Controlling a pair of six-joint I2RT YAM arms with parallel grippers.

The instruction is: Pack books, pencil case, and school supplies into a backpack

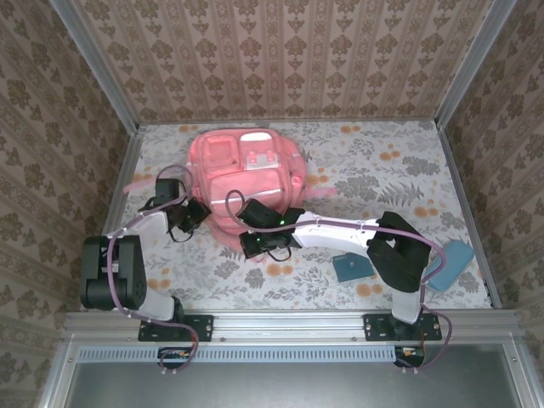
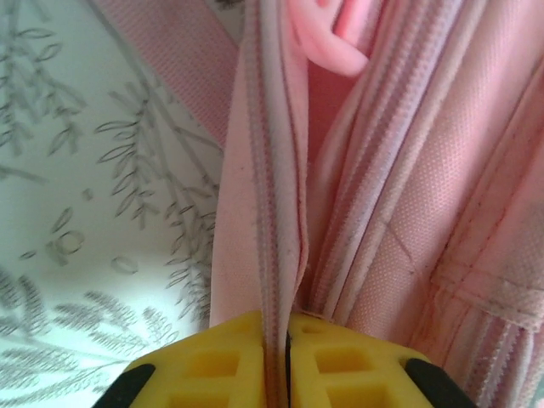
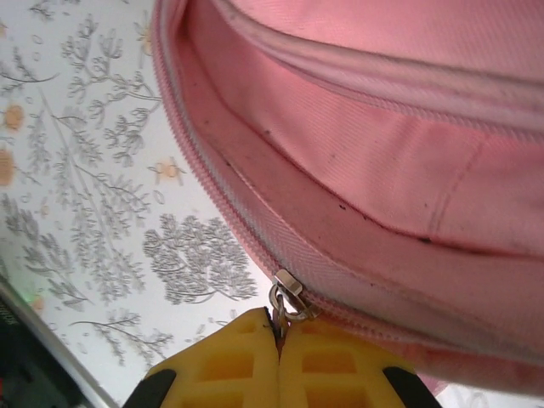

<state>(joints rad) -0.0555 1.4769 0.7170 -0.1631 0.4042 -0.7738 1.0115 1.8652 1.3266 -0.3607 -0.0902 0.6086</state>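
The pink backpack (image 1: pixel 246 166) lies at the far middle of the flowered table (image 1: pixel 382 170). The pale blue pencil case (image 1: pixel 452 262) and a teal book (image 1: pixel 351 267) sit near the right arm. The left claw (image 2: pixel 276 331) pinches the zipper edge (image 2: pixel 263 170), though how firmly is hard to judge this close. The right claw (image 3: pixel 279 327) is clamped on the zipper pull (image 3: pixel 286 297). For a clean opening, hold the fabric taut and draw the pull along the track, not away from it.

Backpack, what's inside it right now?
Through the open zip of the backpack I see pink lining. Deeper in is covered by fabric, so I can't tell if anything's packed.
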